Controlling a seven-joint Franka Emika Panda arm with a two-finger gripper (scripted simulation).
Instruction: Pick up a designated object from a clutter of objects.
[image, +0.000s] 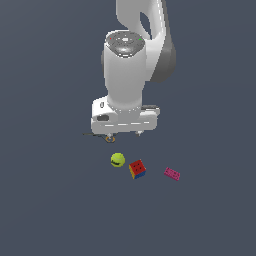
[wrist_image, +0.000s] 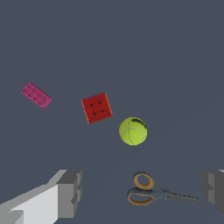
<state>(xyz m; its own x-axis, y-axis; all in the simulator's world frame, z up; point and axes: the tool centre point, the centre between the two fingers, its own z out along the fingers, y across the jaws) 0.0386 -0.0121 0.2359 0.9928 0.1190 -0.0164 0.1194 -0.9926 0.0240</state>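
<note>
The designated object, a small puzzle cube (image: 137, 169) with red, blue and yellow-orange faces, lies on the dark floor; only its red face (wrist_image: 96, 107) shows in the wrist view. My gripper (image: 123, 134) hovers above the floor behind the clutter, open and holding nothing. The wrist view has its two grey fingers (wrist_image: 70, 192) standing wide apart, the gripper (wrist_image: 142, 192) being over the scissors (wrist_image: 151, 194) rather than the cube. A yellow-green ball (image: 117, 160) rests just beside the cube, on the exterior view's left.
A flat pink studded brick (image: 172, 173) lies apart from the cube toward the exterior view's right. Thin scissors (image: 97, 135) with yellowish handles poke out from under the hand. The ball (wrist_image: 133, 131) and brick (wrist_image: 36, 95) also appear from the wrist.
</note>
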